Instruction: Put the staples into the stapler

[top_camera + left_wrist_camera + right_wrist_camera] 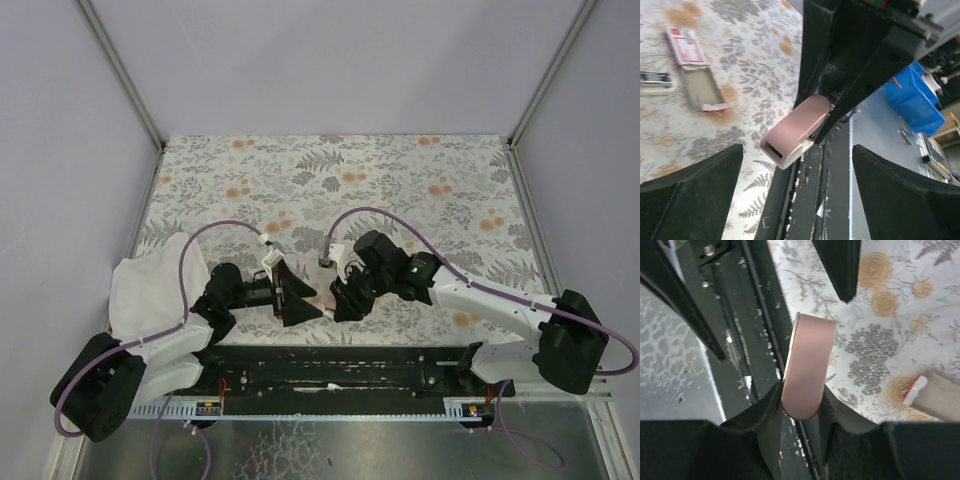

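Note:
My right gripper (802, 400) is shut on the rounded end of the pink stapler (808, 365), which it holds above the table's near edge. In the left wrist view the stapler (795, 132) sticks out of the right gripper toward me, its open front end and white base showing. My left gripper (797, 172) is open, its fingers wide on either side just short of the stapler and not touching it. The staples' red box (685, 47) lies on the table with its tan tray (702, 90) slid out; no strips show in it. The tray end (935, 395) shows at the right.
A small silvery metal piece (655, 82) lies left of the box. A white cloth (150, 285) sits at the table's left edge. The black rail (330, 375) runs along the near edge under both grippers. A blue bin (917, 95) stands beyond the table.

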Controlling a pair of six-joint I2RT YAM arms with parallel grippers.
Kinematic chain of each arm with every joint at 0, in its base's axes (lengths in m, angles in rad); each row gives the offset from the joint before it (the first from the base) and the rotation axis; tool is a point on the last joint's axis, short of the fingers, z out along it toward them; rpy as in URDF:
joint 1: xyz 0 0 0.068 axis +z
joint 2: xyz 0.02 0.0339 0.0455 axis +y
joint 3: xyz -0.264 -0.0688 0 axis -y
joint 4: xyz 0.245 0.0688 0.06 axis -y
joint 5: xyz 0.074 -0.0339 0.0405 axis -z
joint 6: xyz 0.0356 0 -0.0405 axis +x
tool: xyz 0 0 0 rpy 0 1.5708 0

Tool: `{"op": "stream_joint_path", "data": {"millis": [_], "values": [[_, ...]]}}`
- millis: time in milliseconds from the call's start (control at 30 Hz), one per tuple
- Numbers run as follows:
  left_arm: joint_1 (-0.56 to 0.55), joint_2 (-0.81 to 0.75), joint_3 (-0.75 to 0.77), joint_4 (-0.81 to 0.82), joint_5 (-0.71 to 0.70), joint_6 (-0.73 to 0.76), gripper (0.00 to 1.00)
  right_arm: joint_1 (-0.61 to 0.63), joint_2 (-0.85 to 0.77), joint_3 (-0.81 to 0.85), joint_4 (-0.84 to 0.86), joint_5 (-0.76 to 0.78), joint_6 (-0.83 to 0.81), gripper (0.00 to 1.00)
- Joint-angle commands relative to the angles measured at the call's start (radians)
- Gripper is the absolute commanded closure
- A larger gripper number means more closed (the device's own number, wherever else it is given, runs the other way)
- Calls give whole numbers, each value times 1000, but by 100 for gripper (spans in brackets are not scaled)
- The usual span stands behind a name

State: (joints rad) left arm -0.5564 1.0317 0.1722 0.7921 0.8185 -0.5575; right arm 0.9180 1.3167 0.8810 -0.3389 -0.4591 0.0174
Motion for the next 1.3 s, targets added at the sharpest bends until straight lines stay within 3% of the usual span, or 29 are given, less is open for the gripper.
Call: {"op": "stream_joint_path", "data": {"millis": [0,200,433,833,967,1033,1067,1167,1267], "values": [[-56,15,16,109,105,-9,10,5,-60,36,-21,-167,-17,84],[-125,35,42,119,153,-13,15,6,-64,66,-54,-248,-32,84],[-136,64,39,195,190,-60,42,7,-65,86,-71,-316,-41,84],[-139,82,48,209,205,-78,65,6,-29,106,-112,-358,-64,86],[-146,100,59,204,215,-78,84,6,-28,115,-119,-338,-70,84],[-151,105,62,202,216,-77,95,5,-43,109,-99,-301,-48,78],[-154,102,63,200,213,-76,99,6,-57,105,-81,-272,-32,68],[-158,61,58,171,160,-54,100,6,-130,71,-5,-147,37,34],[-174,-15,54,90,38,13,100,3,-237,11,106,-27,141,10]]}}
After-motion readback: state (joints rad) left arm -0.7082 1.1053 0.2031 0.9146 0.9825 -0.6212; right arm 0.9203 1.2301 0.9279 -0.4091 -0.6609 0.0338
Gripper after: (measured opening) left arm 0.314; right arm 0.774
